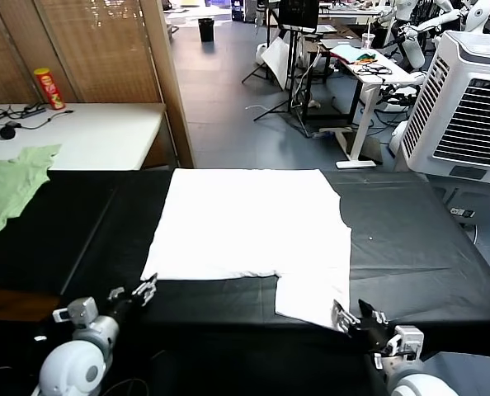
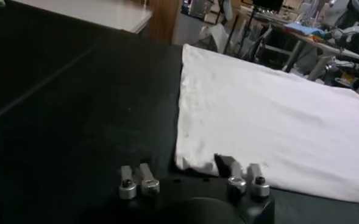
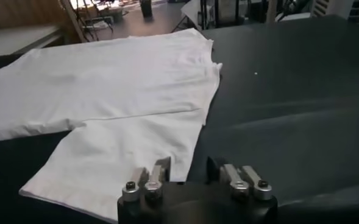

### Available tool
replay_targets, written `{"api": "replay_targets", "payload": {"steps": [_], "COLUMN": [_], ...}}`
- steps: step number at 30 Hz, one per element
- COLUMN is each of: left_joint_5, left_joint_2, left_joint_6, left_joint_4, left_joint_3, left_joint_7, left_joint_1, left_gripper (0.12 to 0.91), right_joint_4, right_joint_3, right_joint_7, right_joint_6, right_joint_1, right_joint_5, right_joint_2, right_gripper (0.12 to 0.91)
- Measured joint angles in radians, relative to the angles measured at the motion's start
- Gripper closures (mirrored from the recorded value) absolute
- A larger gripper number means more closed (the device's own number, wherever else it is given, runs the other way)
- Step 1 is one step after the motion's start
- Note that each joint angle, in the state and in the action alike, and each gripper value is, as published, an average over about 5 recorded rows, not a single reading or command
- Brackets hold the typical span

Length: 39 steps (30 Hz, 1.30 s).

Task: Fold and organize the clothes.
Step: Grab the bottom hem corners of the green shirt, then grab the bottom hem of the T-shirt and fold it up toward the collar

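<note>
The white T-shirt (image 1: 253,223) lies flat on the black table (image 1: 418,247), plain side up, with one sleeve (image 1: 315,297) reaching toward the near edge. My left gripper (image 1: 134,290) sits low at the shirt's near left corner. In the left wrist view the left gripper (image 2: 182,165) is open, and that corner of the T-shirt (image 2: 277,115) lies between its fingers on the tabletop. My right gripper (image 1: 356,316) is at the sleeve's near right corner. In the right wrist view the right gripper (image 3: 189,163) is closing at the sleeve's edge, where the T-shirt (image 3: 118,91) stays flat.
A pale green garment (image 1: 6,186) hangs over the table's far left. Behind it stands a white table (image 1: 96,132) with a red can (image 1: 49,88) and cables. A white air cooler (image 1: 468,107) stands at the back right. Bare black tabletop stretches right of the shirt.
</note>
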Motion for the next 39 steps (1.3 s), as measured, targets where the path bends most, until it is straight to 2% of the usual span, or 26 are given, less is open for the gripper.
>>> {"api": "replay_targets", "payload": {"steps": [3, 6, 13, 17, 20, 27, 32, 35, 39], "left_joint_5": [0.001, 0.004, 0.03, 0.056, 0.061, 0.055, 0.081, 0.101, 0.145], "left_joint_2": [0.0, 0.001, 0.009, 0.01, 0.004, -0.016, -0.034, -0.049, -0.064], "left_joint_6": [-0.001, -0.003, 0.0, 0.001, -0.007, -0.032, -0.046, -0.07, -0.111], "left_joint_4": [-0.001, -0.009, -0.05, -0.085, -0.116, -0.194, -0.218, -0.213, -0.19], "left_joint_3": [0.001, 0.001, -0.001, -0.021, -0.045, -0.115, -0.137, -0.128, -0.104], "left_joint_7": [0.001, 0.002, -0.005, -0.009, -0.01, -0.023, -0.025, -0.007, 0.032], "left_joint_1": [0.002, 0.005, 0.029, 0.076, 0.131, 0.272, 0.292, 0.262, 0.19], "left_gripper": [0.846, 0.903, 0.902, 0.902, 0.902, 0.902, 0.902, 0.902, 0.902], "right_joint_4": [0.017, 0.038, 0.125, 0.178, 0.208, 0.222, 0.171, 0.107, 0.013], "right_joint_3": [0.0, 0.005, 0.021, 0.014, 0.007, 0.024, 0.024, 0.012, -0.008], "right_joint_7": [0.019, 0.042, 0.081, 0.106, 0.11, 0.101, 0.06, 0.05, 0.05], "right_joint_6": [0.0, -0.009, -0.037, -0.051, -0.053, -0.054, 0.014, 0.055, 0.076], "right_joint_1": [-0.008, -0.02, -0.091, -0.143, -0.177, -0.172, -0.092, -0.014, 0.106], "right_joint_5": [0.0, -0.001, -0.018, -0.027, -0.032, -0.022, 0.019, 0.037, 0.047], "right_joint_2": [0.004, 0.01, 0.019, 0.026, 0.027, 0.014, -0.014, -0.041, -0.079], "right_gripper": [0.904, 0.904, 0.904, 0.904, 0.904, 0.904, 0.904, 0.904, 0.904]}}
